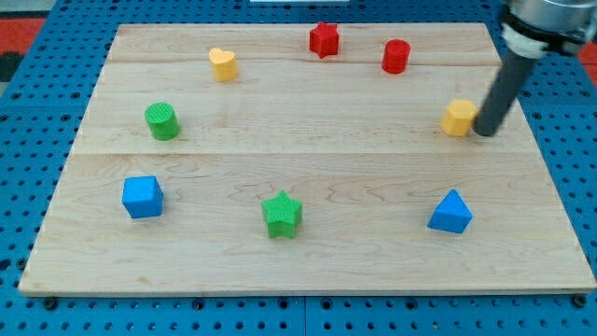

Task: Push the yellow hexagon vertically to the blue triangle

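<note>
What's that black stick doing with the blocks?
I'm a robot arm, and the stick is my pushing rod. My tip is right against the yellow hexagon, on its side toward the view's right. I want to push it to the blue triangle, which sits below it, nearer the view's bottom. The other blocks on the board are not being touched.
</note>
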`<state>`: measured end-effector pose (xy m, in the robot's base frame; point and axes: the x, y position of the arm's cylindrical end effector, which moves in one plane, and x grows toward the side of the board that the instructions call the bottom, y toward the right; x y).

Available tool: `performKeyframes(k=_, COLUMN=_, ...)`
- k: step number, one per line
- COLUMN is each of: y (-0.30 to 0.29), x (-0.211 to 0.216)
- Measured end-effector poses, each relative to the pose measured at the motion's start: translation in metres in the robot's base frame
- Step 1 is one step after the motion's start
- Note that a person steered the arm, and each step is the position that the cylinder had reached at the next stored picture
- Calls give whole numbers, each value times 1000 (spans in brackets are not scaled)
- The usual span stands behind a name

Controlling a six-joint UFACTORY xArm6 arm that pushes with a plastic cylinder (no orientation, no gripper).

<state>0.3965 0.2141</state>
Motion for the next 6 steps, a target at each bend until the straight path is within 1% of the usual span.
performKeyframes(k=1, y=-37, x=-44)
performKeyframes(k=2, y=-37, x=-6)
performKeyframes(k=3, y=-63, x=10)
performKeyframes(k=4, y=-87, x=-1)
performKeyframes(k=5, y=-85, x=-32)
performKeyframes(k=6, y=-70, x=-46)
